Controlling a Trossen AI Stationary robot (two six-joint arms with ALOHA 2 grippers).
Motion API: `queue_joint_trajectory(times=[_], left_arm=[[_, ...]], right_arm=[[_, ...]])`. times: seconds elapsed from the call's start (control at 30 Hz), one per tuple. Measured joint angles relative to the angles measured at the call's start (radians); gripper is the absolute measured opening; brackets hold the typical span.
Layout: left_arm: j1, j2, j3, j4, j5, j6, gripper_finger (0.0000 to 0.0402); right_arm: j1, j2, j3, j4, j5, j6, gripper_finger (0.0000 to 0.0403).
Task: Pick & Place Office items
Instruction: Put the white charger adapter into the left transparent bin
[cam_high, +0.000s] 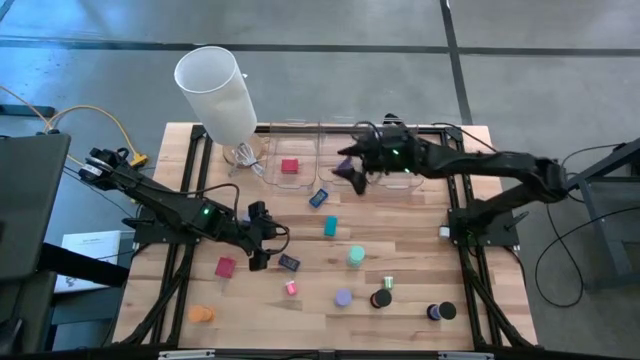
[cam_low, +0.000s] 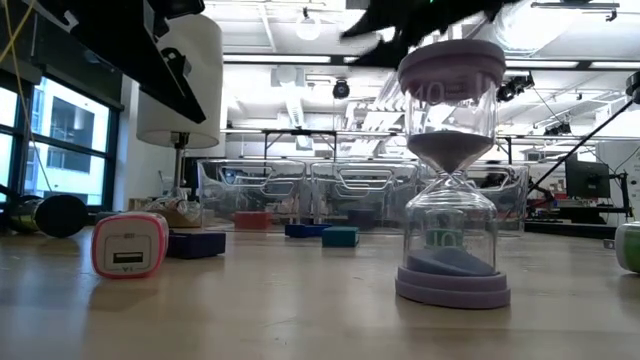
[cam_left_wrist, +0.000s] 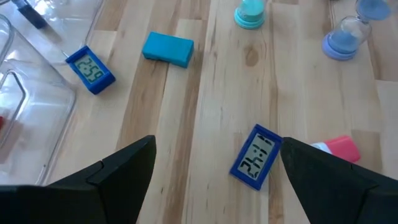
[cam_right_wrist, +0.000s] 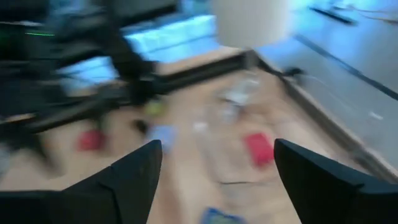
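Jaws spread wide; blurred red block (cam_right_wrist: 257, 149) in clear bin (cam_right_wrist: 233, 158); white cylinder (cam_right_wrist: 252, 22) beyond.

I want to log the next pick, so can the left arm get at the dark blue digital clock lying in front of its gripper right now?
Probably yes. The left gripper is open and hovers right by the dark blue clock, which lies flat on bare wood. The pink block sits close beside it and might get nudged.

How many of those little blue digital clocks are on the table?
2. One little blue clock lies on the wood right below the left claw, between its open fingers. The other clock lies farther back, beside the clear bins. More could be hidden by the arms.
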Motion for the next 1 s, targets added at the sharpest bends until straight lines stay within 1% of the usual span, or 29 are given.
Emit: queue_joint_trajectory(times=[0.17, 0.27, 0.37, 0.5, 0.6, 0.73, 0.9, 1.0], left_arm=[[-0.018, 0.000, 0.000, 0.001, 0.003, 0.000, 0.0337], [-0.030, 0.000, 0.000, 0.001, 0.003, 0.000, 0.0337], [-0.039, 0.000, 0.000, 0.001, 0.003, 0.000, 0.0337], [-0.041, 0.000, 0.000, 0.001, 0.002, 0.000, 0.0337], [-0.041, 0.000, 0.000, 0.001, 0.002, 0.000, 0.0337], [-0.041, 0.000, 0.000, 0.002, 0.002, 0.000, 0.0337], [-0.041, 0.000, 0.000, 0.002, 0.002, 0.000, 0.0337], [-0.041, 0.000, 0.000, 0.002, 0.002, 0.000, 0.0337]], right_arm=[[0.140, -0.096, 0.000, -0.085, -0.087, 0.043, 0.0297], [0.233, -0.135, 0.000, -0.147, -0.106, 0.083, 0.0297], [0.325, -0.148, 0.001, -0.209, -0.110, 0.117, 0.0297], [0.440, -0.145, 0.000, -0.279, -0.105, 0.203, 0.0297], [0.505, -0.141, 0.000, -0.348, -0.069, 0.268, 0.0297], [0.570, -0.138, 0.000, -0.427, 0.025, 0.379, 0.0297], [0.626, -0.138, 0.000, -0.465, 0.039, 0.525, 0.0297], [0.650, -0.138, 0.000, -0.552, 0.087, 0.617, 0.0297]])
